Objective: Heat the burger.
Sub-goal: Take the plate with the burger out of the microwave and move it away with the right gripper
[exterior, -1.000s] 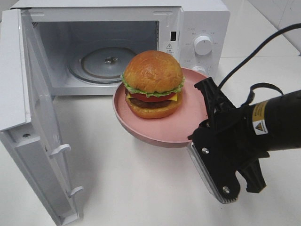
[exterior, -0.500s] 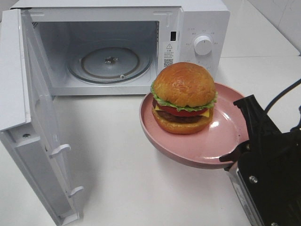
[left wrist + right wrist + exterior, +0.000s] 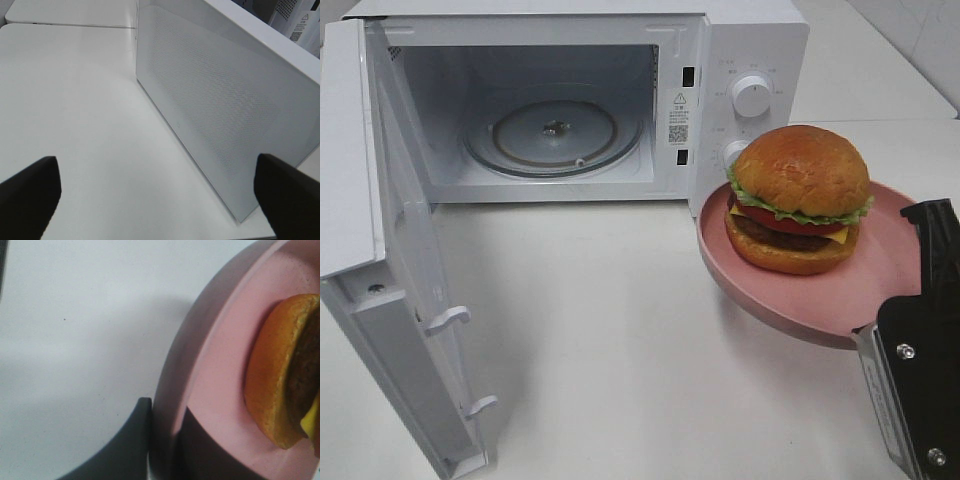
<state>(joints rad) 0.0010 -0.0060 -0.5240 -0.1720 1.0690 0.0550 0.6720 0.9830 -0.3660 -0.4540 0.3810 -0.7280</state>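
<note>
Nearest the high camera, the right gripper (image 3: 910, 300) enters from the lower right corner, black housing with a metal-edged plate. Its jaws are clamped on the near rim of the pink plate (image 3: 790, 305). The right wrist view confirms the pinch: one dark finger (image 3: 127, 445) outside and under the rim, the other pressed on the plate's inner face, rim (image 3: 170, 405) between them.

The plate is tilted, its near-left edge lower, and casts a shadow on the white table (image 3: 620, 350); it seems held off the surface, but whether any part of the underside touches cannot be told.

The burger (image 3: 797, 198) sits on the plate, upright, toward the side away from the gripper. It is well apart from the jaws, with bare pink plate between. In the wrist view only the bottom bun, a sliver of patty and a corner of cheese (image 3: 282, 375) show.

Plate and burger are outside the microwave (image 3: 580, 100), just in front of its control panel and knobs (image 3: 752, 95).

Further back, the microwave door (image 3: 400, 250) is swung wide open to the left. Cavity lit, glass turntable (image 3: 555, 135) bare.

Left gripper (image 3: 160, 195): two dark fingertips (image 3: 30, 195) far apart, jaws released, holding nothing, beside the microwave's open door.
</note>
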